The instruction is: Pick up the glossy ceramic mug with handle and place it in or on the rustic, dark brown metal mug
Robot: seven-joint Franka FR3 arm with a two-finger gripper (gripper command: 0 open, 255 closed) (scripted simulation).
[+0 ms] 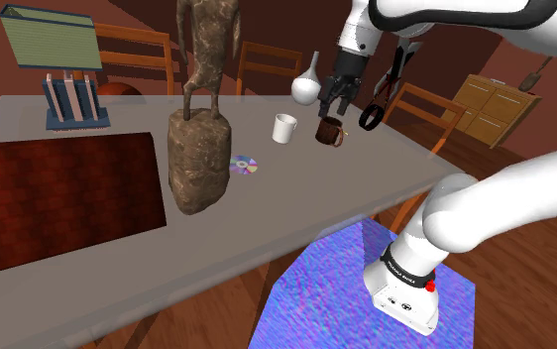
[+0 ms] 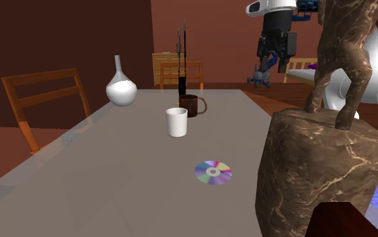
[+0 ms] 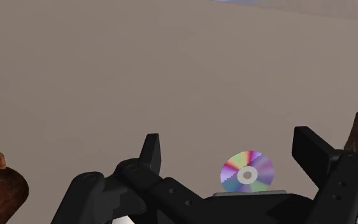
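Fingers [image 3: 151, 153] stand wide apart w/ nothing between them: through the gap there's just bare table [image 3: 171, 76] and a shiny CD [image 3: 247, 173]. In the shoulder view they hang in the air over the dark brown mug [image 1: 329, 132], clear of it and touching nothing.

White mug [image 1: 284, 128], the one to pick up, sits upright on the table just beside the brown mug, on the shoulder view's left, w/ a small gap between them. In the second exterior view the white mug is nearer the camera and the brown one is right behind it, handle toward that view's right. Round white vase [image 1: 306, 87] stands further back, and a big brown statue [image 1: 199, 149] is well apart from both mugs.

Progress, as I judge it: approx. zero, since no grasp has been made and the mug is untouched. Left to do: shift across to the white mug, drop down, close on its wall or rim, lift, carry over and set it on the brown mug. Mugs look similar in size, so it prob. rests on top rather than going inside.
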